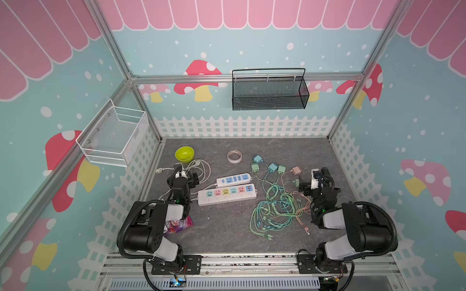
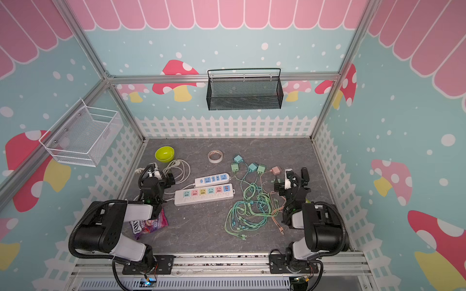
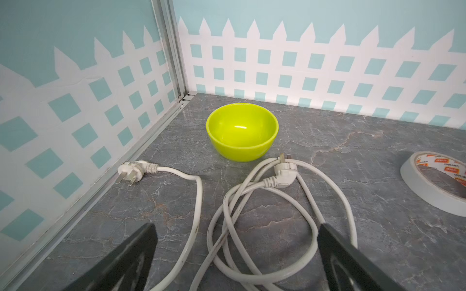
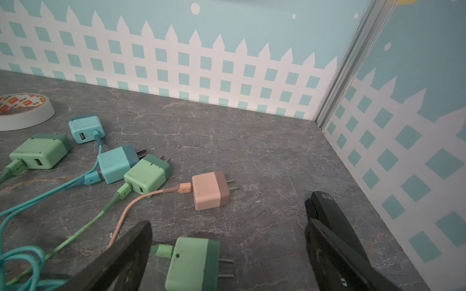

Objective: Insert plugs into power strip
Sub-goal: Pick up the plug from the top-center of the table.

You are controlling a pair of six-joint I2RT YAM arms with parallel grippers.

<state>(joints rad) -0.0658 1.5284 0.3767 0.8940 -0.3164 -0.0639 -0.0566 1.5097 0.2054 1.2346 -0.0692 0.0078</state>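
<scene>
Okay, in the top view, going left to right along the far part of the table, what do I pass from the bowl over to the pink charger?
lime green bowl → tape roll → far teal plug → second teal plug → salmon pink plug. The mint plugs crowd against the teal ones, so they are left out.

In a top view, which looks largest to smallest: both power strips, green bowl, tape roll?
Long white pastel-socket power strip
Short white blue-socket power strip
Lime-green plastic bowl
White tape roll
</scene>
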